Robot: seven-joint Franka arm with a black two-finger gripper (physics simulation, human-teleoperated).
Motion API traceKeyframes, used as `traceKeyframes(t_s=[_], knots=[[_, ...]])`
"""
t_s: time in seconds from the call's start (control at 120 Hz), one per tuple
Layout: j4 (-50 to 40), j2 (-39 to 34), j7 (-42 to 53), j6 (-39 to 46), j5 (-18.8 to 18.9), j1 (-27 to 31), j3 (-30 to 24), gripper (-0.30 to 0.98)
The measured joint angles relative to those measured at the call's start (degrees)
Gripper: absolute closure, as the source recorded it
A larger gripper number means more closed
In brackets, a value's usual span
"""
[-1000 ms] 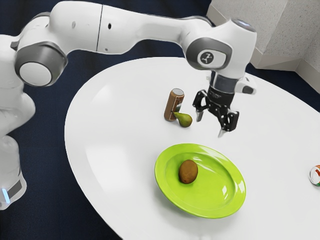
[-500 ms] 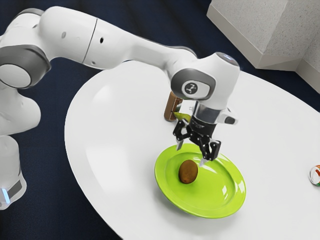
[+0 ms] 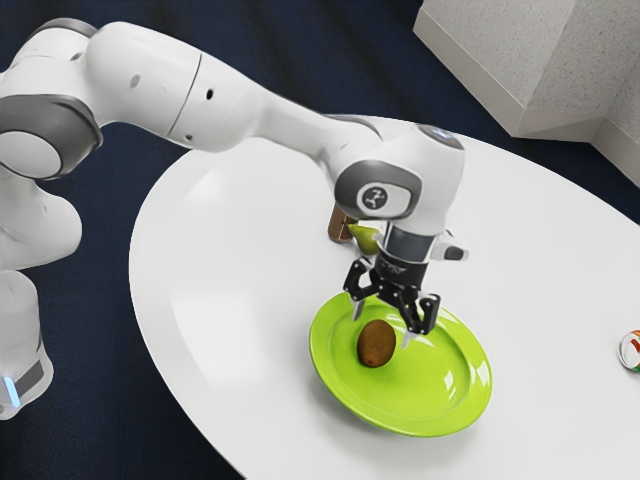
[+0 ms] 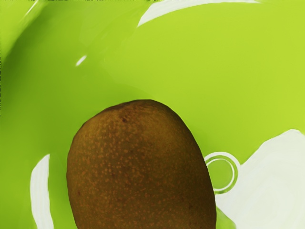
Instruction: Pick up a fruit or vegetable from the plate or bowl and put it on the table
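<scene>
A broad white desk [image 3: 225, 300] with a curved edge is spreading across the exterior view, its smooth top catching soft, pale reflections towards that view's left. Dark navy flooring [image 3: 100, 420] is showing around it. At the exterior view's upper right, pale grey speckled walls [image 3: 500, 45] are meeting at angles, and a plain beige baseboard [image 3: 550, 125] is running along their foot.

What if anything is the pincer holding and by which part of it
Nothing is held: the pincer is open above the kiwi, which lies on the green plate.
</scene>
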Motion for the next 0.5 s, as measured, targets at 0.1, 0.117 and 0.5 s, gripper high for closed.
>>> traceKeyframes(t_s=[0.1, 0.117, 0.5], knots=[[-0.5, 0.1, -0.3, 0.7, 0.0, 0.0, -0.1, 0.0], [-0.5, 0.1, -0.3, 0.8, 0.0, 0.0, -0.1, 0.0], [-1.6, 2.6, -1.0, 3.4, -0.4, 0.6, -3.0, 0.0]])
